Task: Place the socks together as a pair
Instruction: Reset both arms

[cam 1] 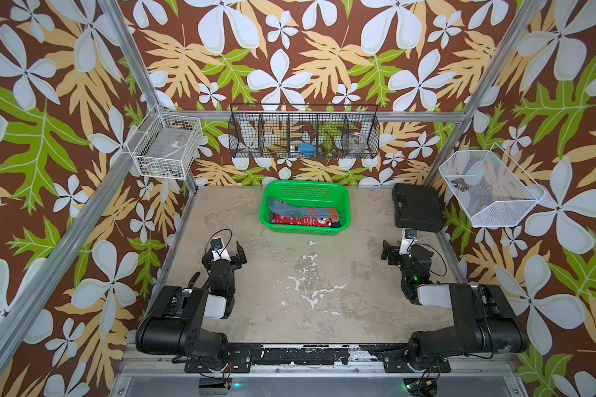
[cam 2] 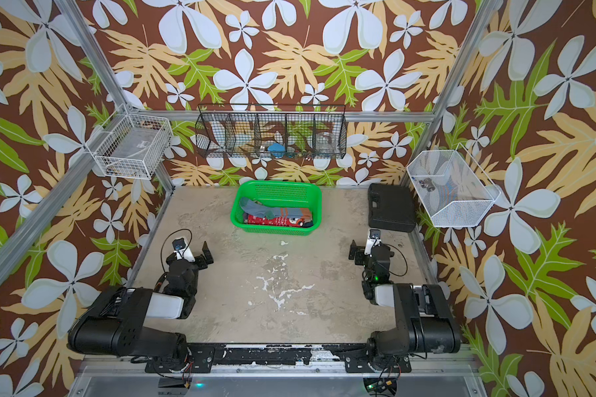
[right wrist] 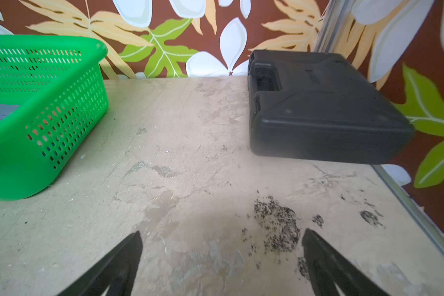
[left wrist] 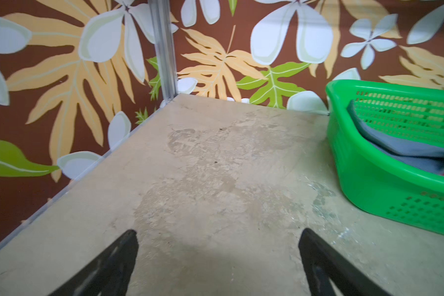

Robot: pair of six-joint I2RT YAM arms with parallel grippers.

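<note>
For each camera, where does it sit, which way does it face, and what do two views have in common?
Top views: high at the front, looking down toward the back wall; both show the left arm, right arm and green basket of socks.
Left wrist: low on the left arm, facing the back left corner; its open left gripper shows.
Right wrist: low on the right arm, facing the back wall and black case; its open right gripper shows.
Shared: both wrist views catch the green basket.
</note>
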